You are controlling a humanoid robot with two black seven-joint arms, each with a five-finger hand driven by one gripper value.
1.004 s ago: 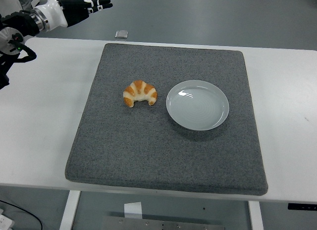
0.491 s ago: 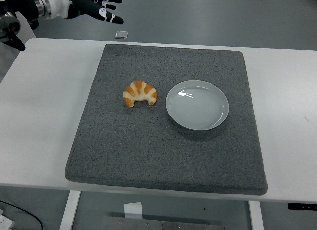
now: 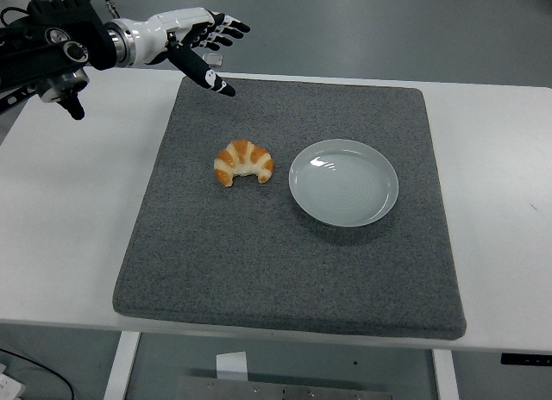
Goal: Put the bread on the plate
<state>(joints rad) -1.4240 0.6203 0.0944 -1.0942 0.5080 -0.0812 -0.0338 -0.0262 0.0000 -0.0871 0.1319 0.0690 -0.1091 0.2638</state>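
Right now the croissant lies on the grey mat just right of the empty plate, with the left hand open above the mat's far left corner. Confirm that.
Not quite. In the head view the croissant lies just left of the empty plate, not right. The rest holds: it is on the grey mat, and the left hand is open above its far left corner.

The robot's left arm (image 3: 47, 51) is black and chunky, with round joints and a small round silver part on its side. Near the wrist there is a shiny silver ring, and after it a smooth white cover. The left hand (image 3: 194, 38) has thin black fingers (image 3: 207, 74) with little white patches on them.
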